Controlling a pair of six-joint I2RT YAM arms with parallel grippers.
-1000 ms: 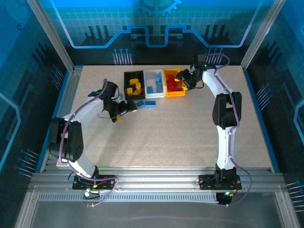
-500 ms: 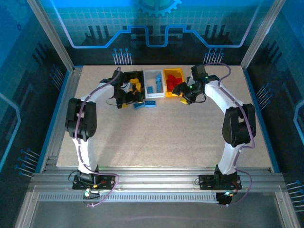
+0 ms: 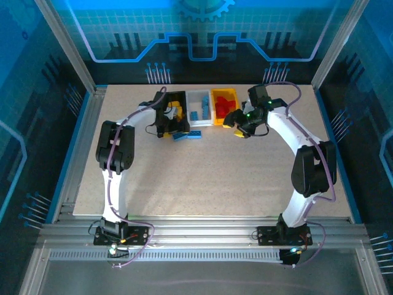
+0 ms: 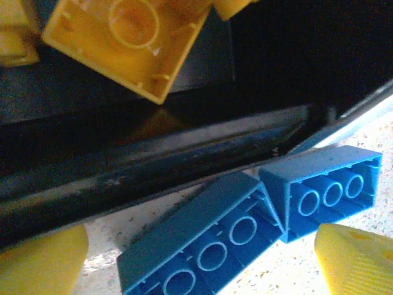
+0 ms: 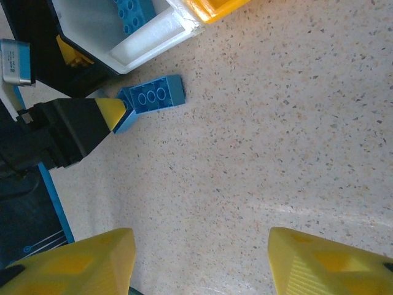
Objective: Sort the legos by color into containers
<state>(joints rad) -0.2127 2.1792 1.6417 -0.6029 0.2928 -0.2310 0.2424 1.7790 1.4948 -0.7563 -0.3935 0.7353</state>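
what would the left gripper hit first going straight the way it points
Likely the nearer blue brick, lying between its open jaws; the black bin wall is just beyond. Depth is unclear.

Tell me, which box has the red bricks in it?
The yellow box, farthest right, holds the red bricks. The white box holds blue bricks, the black box yellow bricks.

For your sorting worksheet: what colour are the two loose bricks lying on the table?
Blue plastic bricks; clearest in left wrist view.
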